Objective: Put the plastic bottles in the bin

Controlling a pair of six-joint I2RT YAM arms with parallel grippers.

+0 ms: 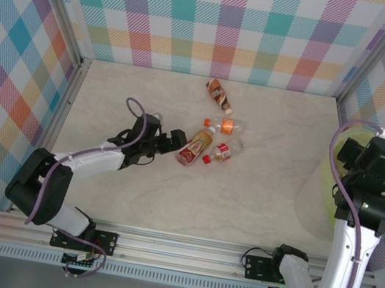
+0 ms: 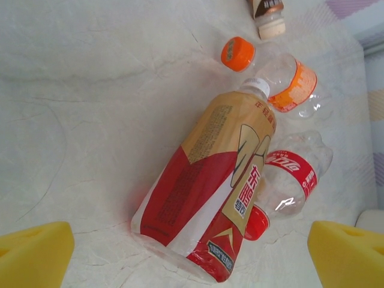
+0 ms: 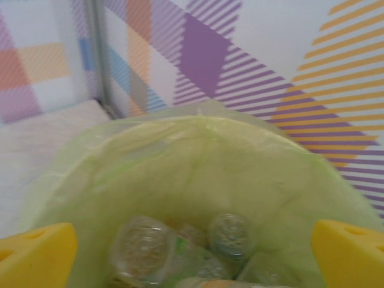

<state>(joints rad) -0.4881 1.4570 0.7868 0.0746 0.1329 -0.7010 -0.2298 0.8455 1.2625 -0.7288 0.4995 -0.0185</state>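
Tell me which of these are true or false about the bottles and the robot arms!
The bin has bottles inside. True.
The left gripper is squeezing the red-and-gold bottle. False: its jaws are open and the bottle lies untouched on the table beyond its fingers.
The orange-capped bottle stands upright. False: it lies on its side on the table.
The right gripper hangs open over the bin. True.

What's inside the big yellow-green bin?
Several clear plastic bottles lie piled at the bottom of the bin. They look blurry, and the top ones cover whatever lies beneath, so the number cannot be told.
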